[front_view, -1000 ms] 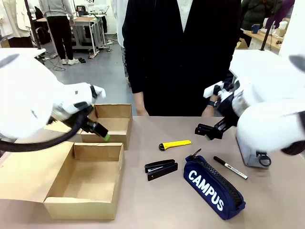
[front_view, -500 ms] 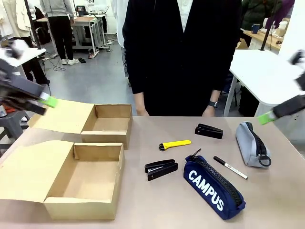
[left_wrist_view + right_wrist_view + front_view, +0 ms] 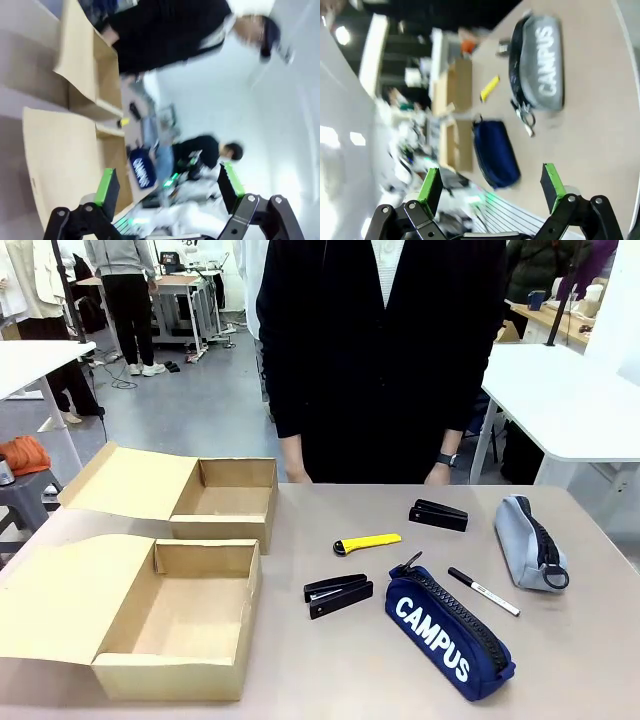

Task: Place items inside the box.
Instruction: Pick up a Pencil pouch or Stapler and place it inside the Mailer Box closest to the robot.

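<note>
Navy pouch (image 3: 450,633) diagonal, zip-pull far-left

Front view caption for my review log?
Two open cardboard boxes beside unpacked yellow utility knife, two black staplers, black marker pen, navy zip pouch, grey zip pouch.

Left tool (image 3: 167,186) jaws wide apart, right tool (image 3: 490,184) likewise, both seemingly empty

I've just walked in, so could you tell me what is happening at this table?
Nothing is being handled yet. The left gripper and right gripper are open and empty. The near box and far box stand open, nothing visible inside. The navy pouch, grey pouch, near stapler, far stapler, yellow knife and marker lie on the table. The person stands at the far edge, touching none.
</note>
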`<state>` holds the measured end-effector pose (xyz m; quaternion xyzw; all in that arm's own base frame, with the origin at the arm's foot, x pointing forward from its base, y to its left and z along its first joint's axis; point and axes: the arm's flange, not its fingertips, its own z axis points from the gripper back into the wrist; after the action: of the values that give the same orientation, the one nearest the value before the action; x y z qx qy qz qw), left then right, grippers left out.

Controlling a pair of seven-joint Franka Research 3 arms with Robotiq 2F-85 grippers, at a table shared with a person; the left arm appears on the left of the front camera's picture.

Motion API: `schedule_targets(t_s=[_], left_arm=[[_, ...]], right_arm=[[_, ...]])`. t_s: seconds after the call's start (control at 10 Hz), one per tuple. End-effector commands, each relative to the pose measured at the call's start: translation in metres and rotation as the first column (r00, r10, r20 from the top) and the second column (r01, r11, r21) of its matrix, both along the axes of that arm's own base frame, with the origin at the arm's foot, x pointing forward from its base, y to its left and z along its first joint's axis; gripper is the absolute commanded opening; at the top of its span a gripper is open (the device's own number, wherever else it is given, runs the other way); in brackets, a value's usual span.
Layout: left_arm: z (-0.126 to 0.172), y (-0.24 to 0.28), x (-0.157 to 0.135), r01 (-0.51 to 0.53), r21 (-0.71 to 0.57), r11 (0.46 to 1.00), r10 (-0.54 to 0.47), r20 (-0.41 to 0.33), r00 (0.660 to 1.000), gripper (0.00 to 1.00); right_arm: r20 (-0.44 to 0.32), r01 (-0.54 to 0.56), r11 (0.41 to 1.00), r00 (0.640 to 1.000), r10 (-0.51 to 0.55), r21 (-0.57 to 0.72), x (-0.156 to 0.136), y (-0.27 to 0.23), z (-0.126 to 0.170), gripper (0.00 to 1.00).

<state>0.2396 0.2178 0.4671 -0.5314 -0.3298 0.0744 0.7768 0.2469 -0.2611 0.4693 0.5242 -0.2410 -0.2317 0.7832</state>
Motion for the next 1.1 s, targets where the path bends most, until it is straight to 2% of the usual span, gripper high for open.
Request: schedule_targets(t_s=[0.0, 0.1, 0.3, 0.4, 0.5, 0.6, 0.7, 0.8, 0.9, 1.0], left_arm=[[-0.009, -0.030, 0.024, -0.051, -0.085, 0.995, 0.057, 0.078, 0.995, 1.00], [0.000, 0.000, 0.000, 0.000, 0.000, 1.000, 0.000, 0.000, 1.000, 1.00], [0.000, 0.000, 0.000, 0.000, 0.000, 1.000, 0.000, 0.000, 1.000, 1.00], [0.000, 0.000, 0.000, 0.000, 0.000, 1.000, 0.000, 0.000, 1.000, 1.00], [0.000, 0.000, 0.000, 0.000, 0.000, 1.000, 0.000, 0.000, 1.000, 1.00], [0.000, 0.000, 0.000, 0.000, 0.000, 1.000, 0.000, 0.000, 1.000, 1.00], [0.000, 0.000, 0.000, 0.000, 0.000, 1.000, 0.000, 0.000, 1.000, 1.00], [0.000, 0.000, 0.000, 0.000, 0.000, 1.000, 0.000, 0.000, 1.000, 1.00], [0.000, 0.000, 0.000, 0.000, 0.000, 1.000, 0.000, 0.000, 1.000, 1.00], [0.000, 0.000, 0.000, 0.000, 0.000, 1.000, 0.000, 0.000, 1.000, 1.00]], right_arm=[[-0.009, 0.055, 0.998, 0.998, -0.055, 0.002, 0.010, 0.001, -0.012, 1.00], [0.000, 0.000, 1.000, 1.000, 0.000, 0.000, 0.000, 0.000, 0.000, 1.00], [0.000, 0.000, 1.000, 1.000, 0.000, 0.000, 0.000, 0.000, 0.000, 1.00], [-0.039, 0.029, 0.999, 0.999, -0.028, 0.017, 0.003, -0.004, -0.014, 1.00], [0.013, -0.257, 0.949, 0.965, 0.263, -0.183, 0.014, 0.031, -0.006, 1.00], [0.002, -0.476, 0.789, 0.856, 0.517, -0.389, 0.031, 0.082, 0.006, 1.00], [-0.082, -0.551, 0.532, 0.740, 0.667, -0.643, 0.040, 0.136, 0.013, 1.00], [-0.176, -0.591, 0.210, 0.527, 0.831, -0.779, 0.036, 0.195, 0.012, 1.00], [-0.341, -0.549, -0.145, 0.274, 0.899, -0.823, 0.019, 0.229, 0.001, 1.00], [-0.437, -0.505, -0.351, 0.058, 0.898, -0.788, 0.004, 0.251, -0.009, 1.00]])
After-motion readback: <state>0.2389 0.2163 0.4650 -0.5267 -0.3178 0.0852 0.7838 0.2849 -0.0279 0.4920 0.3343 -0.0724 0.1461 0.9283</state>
